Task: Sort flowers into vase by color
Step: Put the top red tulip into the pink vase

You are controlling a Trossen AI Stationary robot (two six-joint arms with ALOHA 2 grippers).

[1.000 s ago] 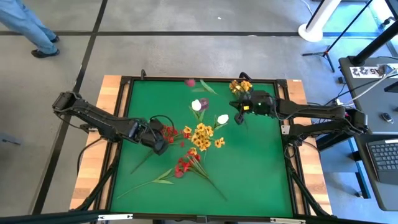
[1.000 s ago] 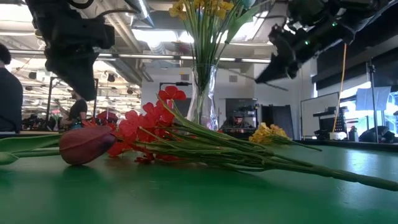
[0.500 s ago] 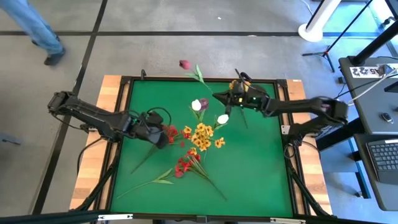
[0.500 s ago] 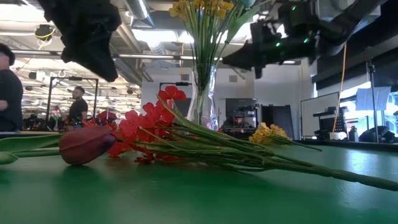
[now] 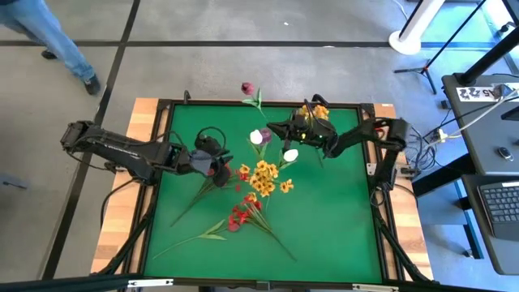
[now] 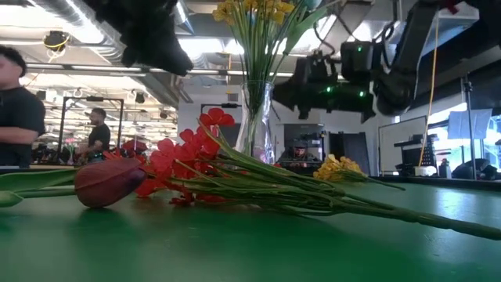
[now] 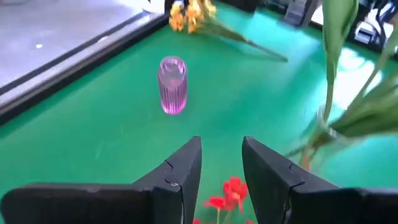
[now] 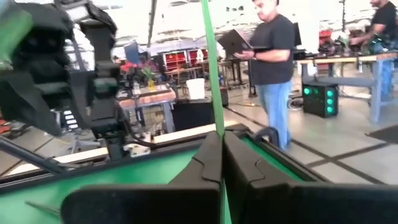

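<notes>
My right gripper (image 5: 277, 127) is shut on a green stem (image 8: 211, 68) that ends in a dark red bud (image 5: 247, 87) out past the table's far edge. My left gripper (image 7: 221, 146) stands open above the red blossoms (image 5: 221, 170) of a spray lying on the green mat; whether it touches them I cannot tell. Loose on the mat lie a yellow-orange cluster (image 5: 263, 177), another red spray (image 5: 240, 216) and two white buds (image 5: 256, 136) (image 5: 290, 154). A glass vase (image 6: 258, 117) at the middle of the table holds yellow flowers (image 5: 315, 109). My right gripper pinches the stem (image 8: 217, 127) between its two shut fingers (image 8: 239, 162). The fingers lie about level, point toward the table's far left, and cross the stem. The flower is lifted clear, and its bud end slants up and away over the far edge.
A small pink ribbed vase (image 7: 172, 84) stands on the mat ahead of my left gripper. A raised black frame (image 5: 162, 162) borders the mat. One person walks on the floor beyond the far left corner (image 5: 61, 40), and another stands in the room (image 8: 273, 62).
My right gripper has gone toward the table's left, tipping from pointing down to about level. The bud has swung from the far edge out beyond it. My left gripper has risen, gone toward the far edge and tipped up toward level. The person has walked on.
</notes>
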